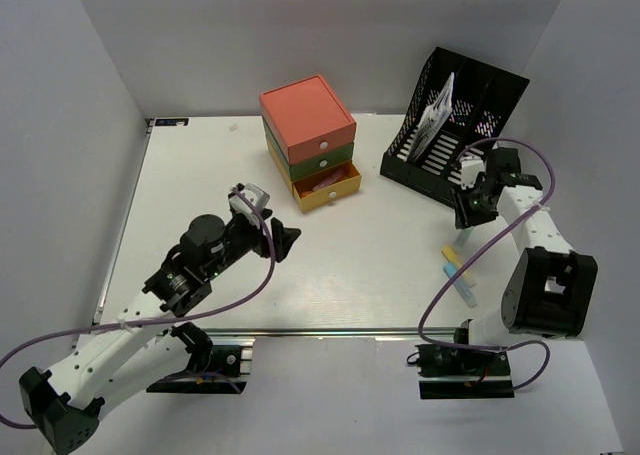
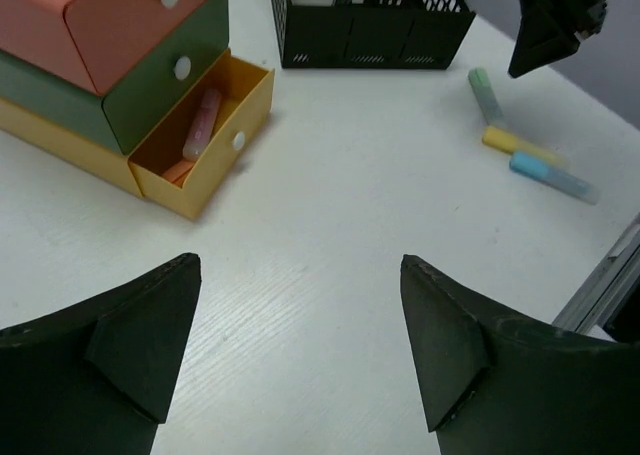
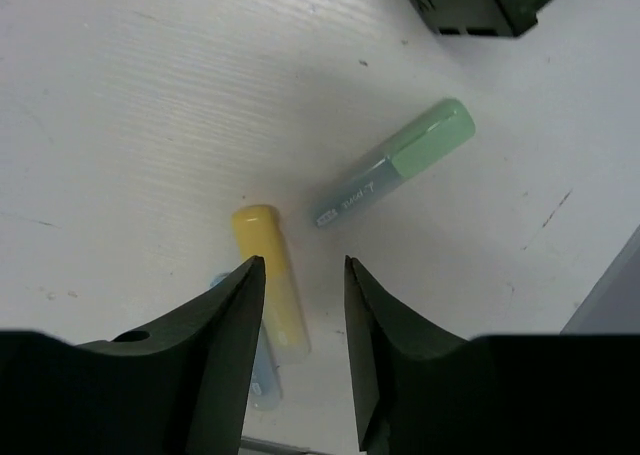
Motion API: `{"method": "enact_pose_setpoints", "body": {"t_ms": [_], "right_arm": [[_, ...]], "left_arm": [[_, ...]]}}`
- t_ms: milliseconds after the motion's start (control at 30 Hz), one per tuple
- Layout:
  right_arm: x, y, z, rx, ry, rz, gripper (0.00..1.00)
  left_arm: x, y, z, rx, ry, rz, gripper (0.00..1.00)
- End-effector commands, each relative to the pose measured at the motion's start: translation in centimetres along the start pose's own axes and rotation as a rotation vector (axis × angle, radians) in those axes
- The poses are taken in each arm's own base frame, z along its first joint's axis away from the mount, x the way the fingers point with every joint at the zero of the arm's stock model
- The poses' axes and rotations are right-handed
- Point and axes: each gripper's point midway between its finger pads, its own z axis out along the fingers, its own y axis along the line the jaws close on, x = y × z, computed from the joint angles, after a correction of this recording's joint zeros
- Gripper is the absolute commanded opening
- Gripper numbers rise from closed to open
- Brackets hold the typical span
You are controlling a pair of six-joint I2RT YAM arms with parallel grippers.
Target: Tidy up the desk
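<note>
The desk [image 1: 200, 195] is a white tabletop with a metal rail [image 1: 330, 332] along its front. A green marker [image 1: 462, 239], a yellow marker [image 1: 455, 258] and a blue marker [image 1: 462, 283] lie on it at the right. My right gripper [image 1: 470, 213] hovers above them, open and empty. In the right wrist view its jaws [image 3: 304, 263] stand over the yellow marker [image 3: 270, 275], with the green marker [image 3: 395, 175] beyond and the blue marker [image 3: 262, 375] partly hidden. My left gripper [image 1: 283, 240] is open wide and empty above bare desk [image 2: 300, 265].
A red-green-yellow drawer unit [image 1: 308, 135] stands at the back centre. Its yellow bottom drawer [image 2: 205, 140] is open and holds a pink marker [image 2: 202, 122] and an orange one [image 2: 178, 170]. A black file organizer [image 1: 455, 125] with a booklet stands at the back right.
</note>
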Motion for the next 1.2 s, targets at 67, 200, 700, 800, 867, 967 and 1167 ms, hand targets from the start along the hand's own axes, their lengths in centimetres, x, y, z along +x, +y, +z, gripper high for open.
{"method": "enact_pose_setpoints", "body": {"t_ms": [67,200,700,800,867,967,1167], "right_arm": [[1.3,-1.6,0.4,0.121,0.062,0.159,0.48],[2.3,-2.4,1.6,0.17,0.13,0.255,0.55],[3.7,-3.6,5.6,0.27,0.075,0.418,0.58],[4.3,-3.8,6.2,0.306,0.063,0.434,0.54],[4.8,-4.2,6.5,0.334,0.064,0.438,0.51],[4.8,-4.3,6.9,0.351,0.04,0.479,0.5],[5.4,-4.3,7.7,0.365,0.023,0.484,0.42]], "left_arm": [[0.5,0.5,0.2,-0.032,0.064,-0.028,0.94],[-0.1,1.1,-0.2,-0.07,0.033,-0.034,0.95],[-0.4,1.6,-0.5,-0.102,0.014,-0.033,0.95],[-0.2,1.8,-0.5,-0.108,0.017,-0.03,0.95],[0.0,2.0,-0.3,-0.121,0.021,-0.03,0.95],[0.3,2.3,-0.2,-0.138,0.034,-0.032,0.95],[0.7,2.8,-0.1,-0.164,0.041,-0.03,0.95]]}}
